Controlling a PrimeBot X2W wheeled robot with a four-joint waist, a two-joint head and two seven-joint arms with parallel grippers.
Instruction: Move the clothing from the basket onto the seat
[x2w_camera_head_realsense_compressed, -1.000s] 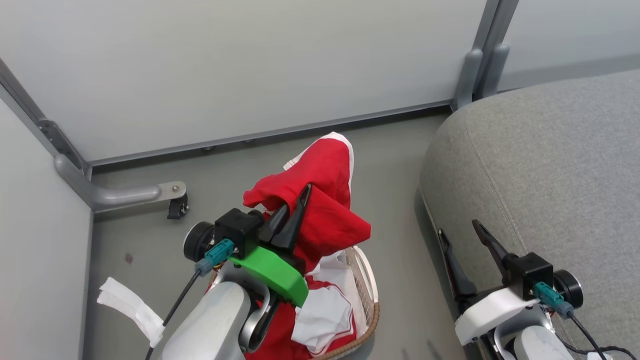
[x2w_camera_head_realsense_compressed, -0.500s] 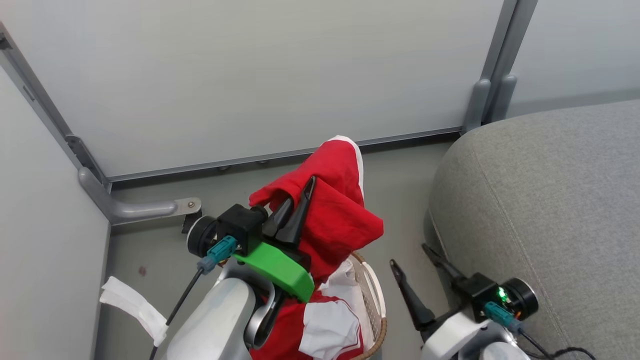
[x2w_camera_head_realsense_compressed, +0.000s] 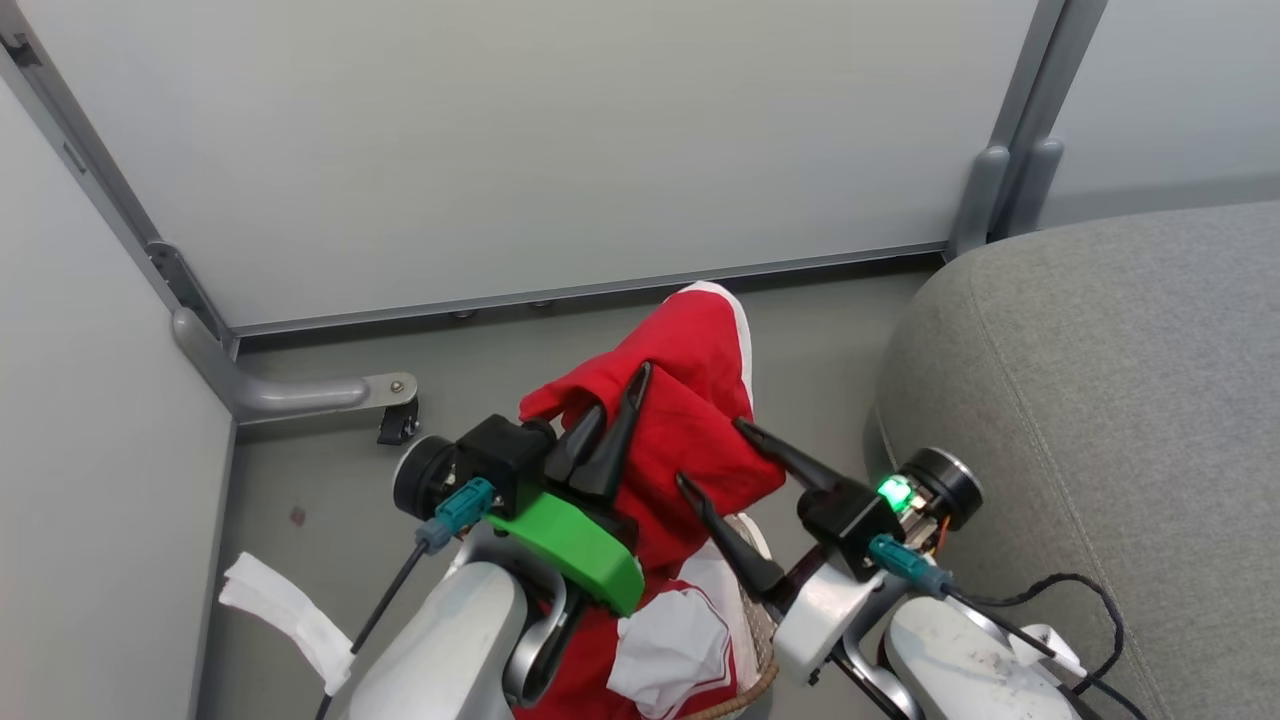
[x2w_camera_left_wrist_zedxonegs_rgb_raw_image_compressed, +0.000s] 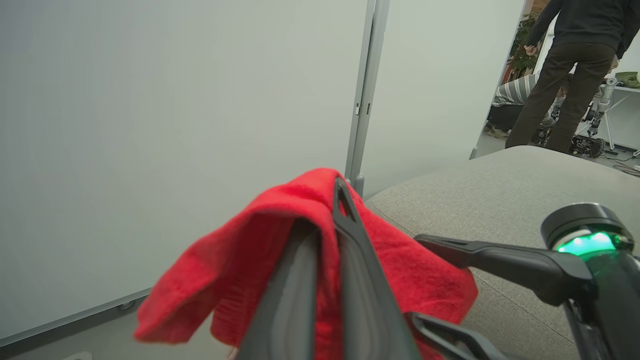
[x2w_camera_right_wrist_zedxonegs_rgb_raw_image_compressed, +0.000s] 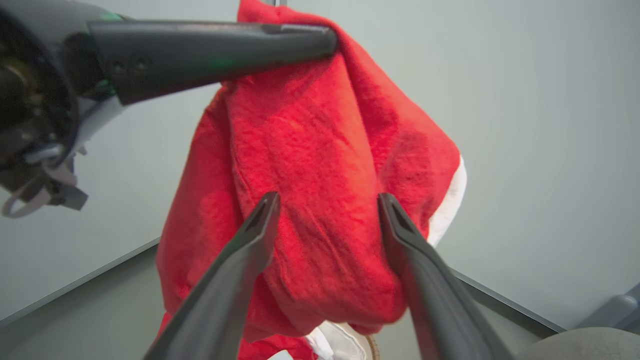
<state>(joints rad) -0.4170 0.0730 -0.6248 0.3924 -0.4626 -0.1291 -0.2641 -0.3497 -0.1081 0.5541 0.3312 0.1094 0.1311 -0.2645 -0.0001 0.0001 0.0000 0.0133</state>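
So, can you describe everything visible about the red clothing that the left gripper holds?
The clothing is bright red soft fabric, fleece-like, with white trim along one edge. It hangs crumpled and folded above the basket, where more red and white fabric lies. The left gripper is shut on its upper fold. The right gripper is open, fingers on either side of the lower part; contact is unclear.
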